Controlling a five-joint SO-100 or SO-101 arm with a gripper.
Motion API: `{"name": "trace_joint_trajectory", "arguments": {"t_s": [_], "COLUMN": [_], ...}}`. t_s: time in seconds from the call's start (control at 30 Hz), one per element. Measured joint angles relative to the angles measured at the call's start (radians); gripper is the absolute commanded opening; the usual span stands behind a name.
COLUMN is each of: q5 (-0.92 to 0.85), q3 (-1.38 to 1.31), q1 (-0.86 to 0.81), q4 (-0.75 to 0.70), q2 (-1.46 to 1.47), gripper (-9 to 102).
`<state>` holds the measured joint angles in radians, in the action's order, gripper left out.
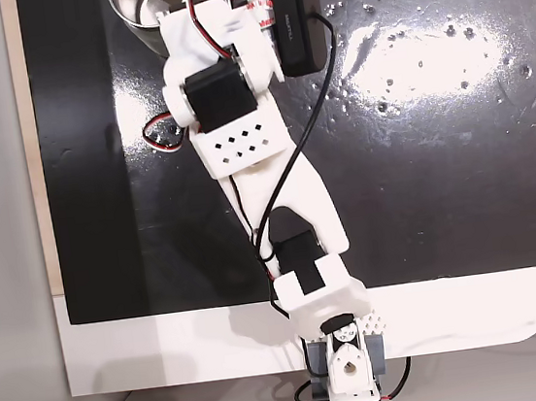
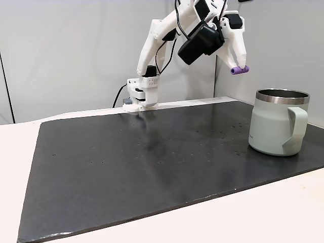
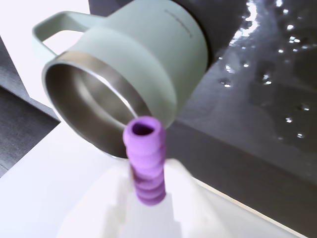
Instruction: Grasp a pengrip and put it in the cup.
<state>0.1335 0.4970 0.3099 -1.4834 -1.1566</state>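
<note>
The claw (image 2: 239, 69) is clamped on the pengrip (image 2: 239, 70), holding it high in the air. In the side-on fixed view the purple tube hangs at about ten o'clock from the cup (image 2: 277, 121), above the rim and short of the mouth rather than over it. In the wrist view the pengrip (image 3: 143, 158) juts out from between the white fingers (image 3: 178, 198), its open end towards the cup (image 3: 129, 74), whose steel mouth lies at about eleven o'clock from it.

The main risk, as I judge it, is letting go too soon — the tube is not yet centred over the opening, so a drop from here would likely strike the rim or the outer wall and bounce onto the black mat (image 2: 152, 162) covering the desk (image 2: 283, 217). Being ribbed and rubbery, it would probably roll or spring away. It may also cling to one finger on release and fall crooked. The height adds to the chance of a bounce out, even on a good line.

The cup stands upright, handle turned outward. Its inside looks bare and shiny in the wrist view, though the bottom is only partly seen, so I cannot be sure that nothing lies there. In the top-down fixed view the cup (image 1: 141, 6) sits at the upper edge, partly under the arm.
</note>
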Motion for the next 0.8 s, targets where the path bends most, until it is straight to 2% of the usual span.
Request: {"name": "trace_joint_trajectory", "arguments": {"t_s": [0.33, 0.8], "q5": [0.000, 0.000], "q3": [-0.250, -0.445], "q1": [0.031, 0.028], "q4": [0.118, 0.181], "q2": [0.170, 0.367], "gripper": [0, 0]}}
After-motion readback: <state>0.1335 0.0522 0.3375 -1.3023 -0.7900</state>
